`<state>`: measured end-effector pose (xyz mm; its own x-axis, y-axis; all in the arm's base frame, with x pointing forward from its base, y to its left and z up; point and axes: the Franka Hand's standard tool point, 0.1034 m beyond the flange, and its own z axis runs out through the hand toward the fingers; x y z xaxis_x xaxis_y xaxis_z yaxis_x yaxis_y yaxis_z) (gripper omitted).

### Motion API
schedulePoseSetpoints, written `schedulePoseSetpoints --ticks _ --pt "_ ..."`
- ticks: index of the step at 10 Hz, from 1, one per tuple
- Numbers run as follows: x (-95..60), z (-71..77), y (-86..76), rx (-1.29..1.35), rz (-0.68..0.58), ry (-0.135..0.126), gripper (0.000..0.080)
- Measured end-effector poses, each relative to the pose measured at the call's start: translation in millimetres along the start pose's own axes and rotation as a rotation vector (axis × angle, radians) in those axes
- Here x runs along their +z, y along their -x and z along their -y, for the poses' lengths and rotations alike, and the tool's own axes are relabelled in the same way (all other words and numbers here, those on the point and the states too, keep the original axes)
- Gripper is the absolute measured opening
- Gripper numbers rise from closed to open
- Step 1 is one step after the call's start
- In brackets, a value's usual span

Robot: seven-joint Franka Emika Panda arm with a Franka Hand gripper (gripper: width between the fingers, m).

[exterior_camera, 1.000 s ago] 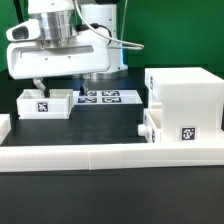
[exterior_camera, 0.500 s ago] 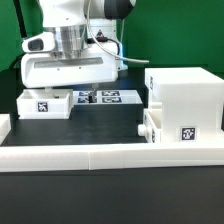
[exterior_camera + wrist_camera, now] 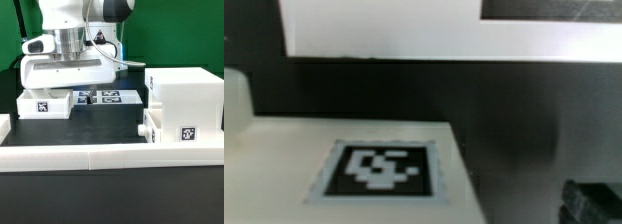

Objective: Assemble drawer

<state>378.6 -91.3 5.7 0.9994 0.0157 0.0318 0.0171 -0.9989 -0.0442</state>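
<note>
The large white drawer casing (image 3: 186,98) stands at the exterior view's right. One knobbed tray (image 3: 151,126) sits in its lower slot. The second tray (image 3: 45,104) lies loose at the exterior view's left, its tag facing the camera. My gripper (image 3: 58,91) hangs low beside this loose tray and looks open and empty. In the wrist view a white face with a square tag (image 3: 384,168) lies right under the hand. One dark fingertip (image 3: 590,200) shows at the frame's edge. The other fingertip is out of the frame.
The marker board (image 3: 108,97) lies flat on the black table between the loose tray and the casing. A long low white rail (image 3: 100,156) runs across the front. A white band (image 3: 438,30) crosses the wrist view beyond the tagged face.
Over the last second the hand has turned about its axis and shifted slightly down and toward the exterior view's right, beside the loose tray. It has hardly moved in the last half second.
</note>
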Motion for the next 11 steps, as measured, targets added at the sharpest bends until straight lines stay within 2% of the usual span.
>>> schedulePoseSetpoints --ticks 1,4,5,6,7,11 --pt "0.0 -1.3 0.0 0.003 -0.002 0.001 0.0649" --pt "0.0 -0.8 -0.2 0.001 -0.002 0.001 0.0253" --pt "0.0 -0.8 -0.3 0.000 -0.002 0.001 0.0253" --pt "0.0 -0.8 -0.3 0.000 -0.002 0.001 0.0079" --pt "-0.4 -0.9 -0.8 0.000 -0.003 0.001 0.0042" --pt "-0.5 -0.9 -0.9 0.000 -0.004 0.001 0.0042"
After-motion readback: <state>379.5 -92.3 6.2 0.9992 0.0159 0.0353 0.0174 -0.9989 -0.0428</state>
